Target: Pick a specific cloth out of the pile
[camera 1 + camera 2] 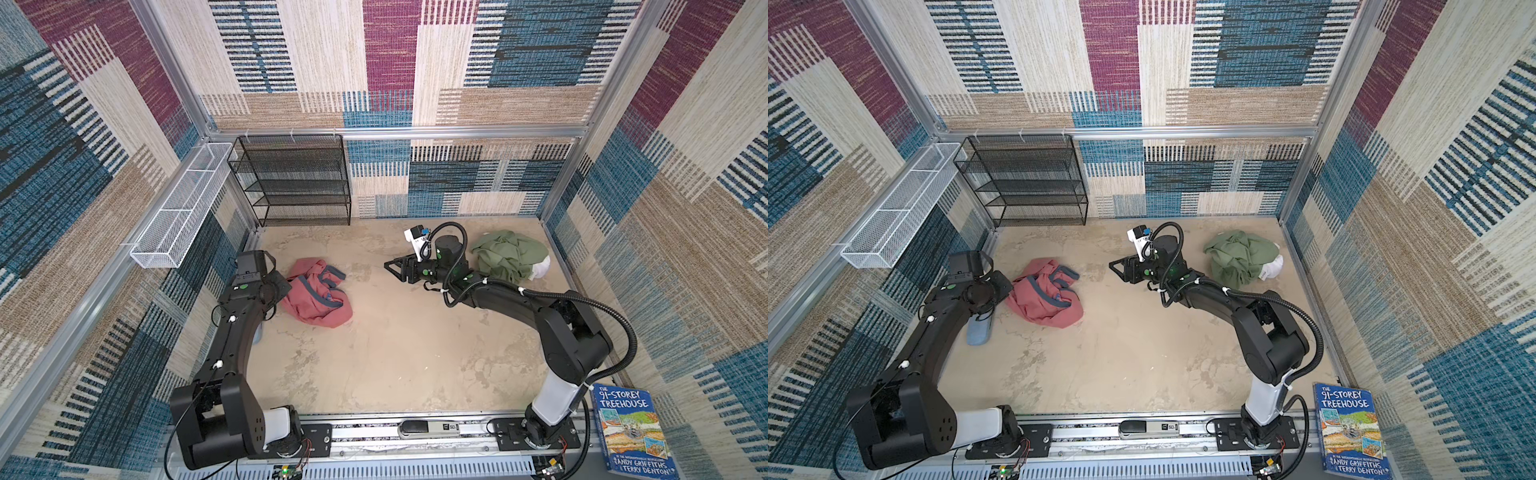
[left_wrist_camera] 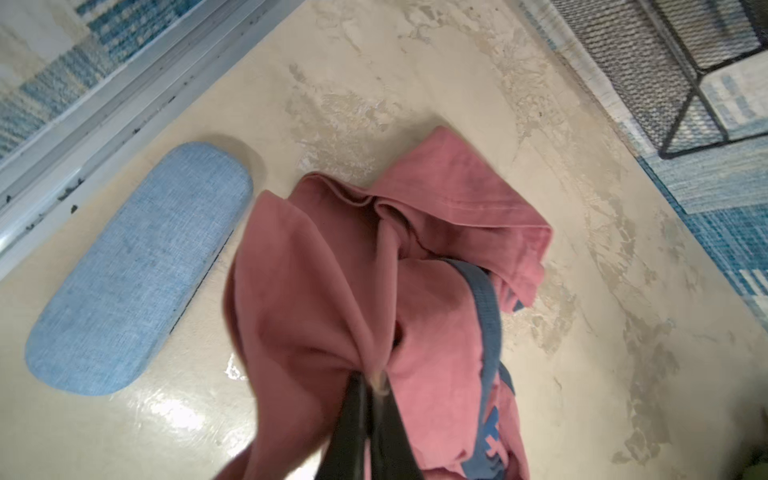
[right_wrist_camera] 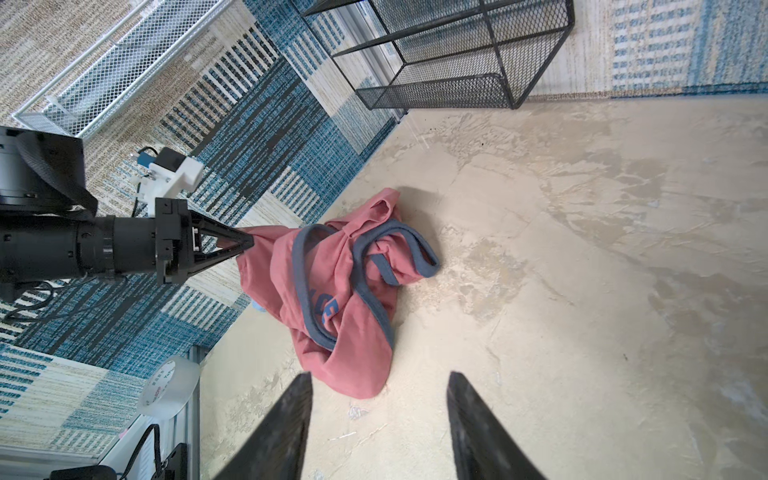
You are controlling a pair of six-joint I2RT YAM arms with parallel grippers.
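The cloth (image 1: 318, 297) is laid on the left part of the table (image 1: 395, 353), well apart from the pile (image 1: 509, 255), which is heaped in the far right corner. The left gripper (image 3: 248, 242) is clamped on the cloth's left edge. 1 case (image 1: 978, 328) is placed just beside the cloth, on its left, under the left arm. The right gripper (image 1: 392, 271) is held between cloth and pile, jaws apart, touching neither. 1 shelf rack (image 1: 299, 183) is set against the back wall, 1 wire basket (image 1: 178, 212) is hung on the left wall, and 1 book (image 1: 631, 432) is propped at the near right corner.
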